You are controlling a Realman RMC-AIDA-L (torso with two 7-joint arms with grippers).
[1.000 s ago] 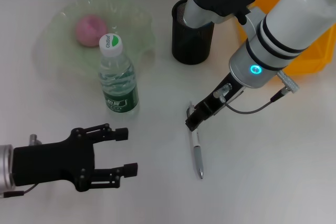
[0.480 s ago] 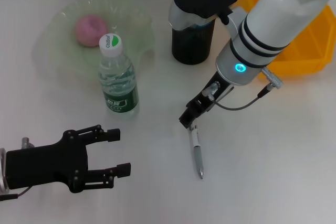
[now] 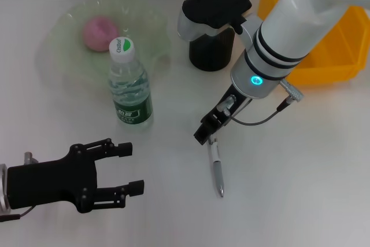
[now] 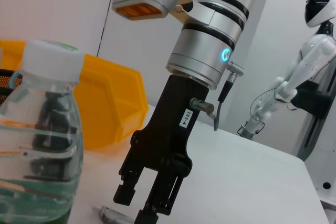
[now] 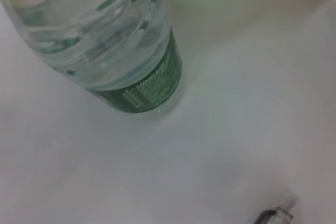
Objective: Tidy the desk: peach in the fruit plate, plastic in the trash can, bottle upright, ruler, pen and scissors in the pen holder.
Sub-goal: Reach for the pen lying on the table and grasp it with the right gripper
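Observation:
A silver pen (image 3: 217,167) lies flat on the white table, and its end shows in the left wrist view (image 4: 111,214). My right gripper (image 3: 203,136) hangs just above the pen's far end, open and empty; the left wrist view shows it (image 4: 137,207) with a gap between the fingers. A clear bottle (image 3: 130,85) with a green label stands upright, also seen by the right wrist (image 5: 121,40). A pink peach (image 3: 99,32) rests in the pale green plate (image 3: 63,56). The black mesh pen holder (image 3: 211,53) stands behind, partly hidden by my right arm. My left gripper (image 3: 126,169) is open and empty at the front left.
A yellow bin (image 3: 338,50) stands at the back right, behind my right arm. A white humanoid robot (image 4: 310,72) stands far off beyond the table. No ruler or scissors show in these views.
My right arm swung left and its gripper shifted left and nearer, staying over the pen's far end. My left gripper drew back to the left, then held still.

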